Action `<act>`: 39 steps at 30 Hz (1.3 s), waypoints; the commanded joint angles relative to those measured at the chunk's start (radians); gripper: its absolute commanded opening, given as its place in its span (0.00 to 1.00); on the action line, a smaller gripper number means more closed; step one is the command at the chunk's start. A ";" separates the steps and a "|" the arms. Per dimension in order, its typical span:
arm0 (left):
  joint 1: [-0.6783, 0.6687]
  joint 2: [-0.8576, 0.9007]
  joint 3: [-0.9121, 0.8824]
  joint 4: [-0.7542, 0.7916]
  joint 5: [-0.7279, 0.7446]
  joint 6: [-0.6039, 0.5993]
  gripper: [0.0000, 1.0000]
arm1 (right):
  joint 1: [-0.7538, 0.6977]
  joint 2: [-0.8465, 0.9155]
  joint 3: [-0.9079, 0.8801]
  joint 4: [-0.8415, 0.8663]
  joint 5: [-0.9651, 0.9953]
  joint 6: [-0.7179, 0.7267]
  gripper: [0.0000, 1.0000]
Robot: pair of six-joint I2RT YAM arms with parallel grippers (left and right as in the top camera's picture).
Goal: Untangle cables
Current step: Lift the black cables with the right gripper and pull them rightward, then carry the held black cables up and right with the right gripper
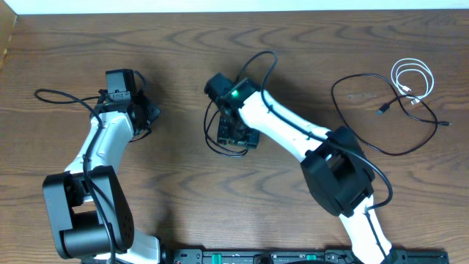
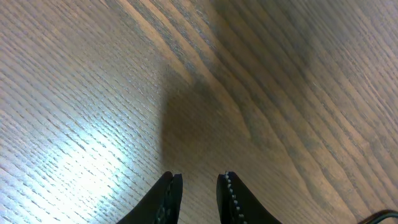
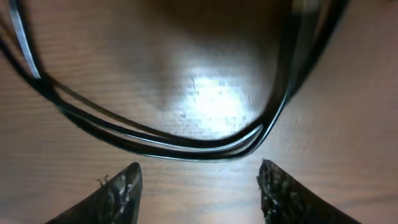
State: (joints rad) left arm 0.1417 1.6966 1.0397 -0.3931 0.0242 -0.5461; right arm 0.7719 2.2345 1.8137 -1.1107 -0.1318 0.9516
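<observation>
The right arm point(image 1: 293, 132) reaches to the table centre, where the right gripper point(image 1: 236, 136) stands over a looped black cable point(image 1: 212, 144) (whether the fingers touch it cannot be told from above). The left gripper point(image 1: 146, 116) is positioned over bare wood on the left side of the table point(image 1: 183, 44), with a black cable close beside it. On the right side, another black cable point(image 1: 334, 95) lies in a wide open loop, with one stretch passing just beside the coiled white cable point(image 1: 393, 73).
</observation>
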 commanded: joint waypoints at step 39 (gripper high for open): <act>0.001 -0.004 -0.006 -0.002 -0.006 0.006 0.24 | -0.181 -0.018 -0.035 0.098 0.340 -0.450 0.07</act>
State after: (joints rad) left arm 0.1417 1.6966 1.0397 -0.3927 0.0238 -0.5461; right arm 0.5911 2.2154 1.7290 -1.0054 0.1326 0.5571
